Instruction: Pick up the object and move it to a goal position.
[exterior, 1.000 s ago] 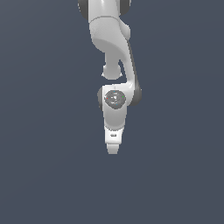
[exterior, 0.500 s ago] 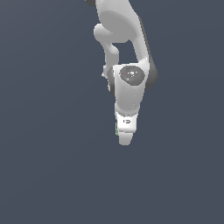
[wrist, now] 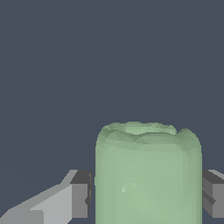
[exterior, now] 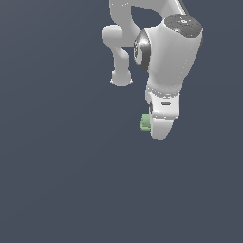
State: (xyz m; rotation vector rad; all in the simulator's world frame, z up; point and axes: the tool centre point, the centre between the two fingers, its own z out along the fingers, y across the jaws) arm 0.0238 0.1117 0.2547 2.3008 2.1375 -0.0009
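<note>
While white robot hand (exterior: 159, 129) pinches small pale green lumpy-edged block (wrist: 148, 175) between its grey fingertips (wrist: 81, 194) | block peeks out at hand's side in exterior view | grasp looks done | carry to goal left, no goal marker visible

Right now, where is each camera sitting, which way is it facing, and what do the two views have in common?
Exterior view: off the arm, from a spot I cannot place, facing the white arm against plain dark ground; the hand hangs beside the green block.
Wrist view: on the wrist, looking out along the fingers; the block fills the gap between them.
Shared: the green block, the hand, the dark ground.
</note>
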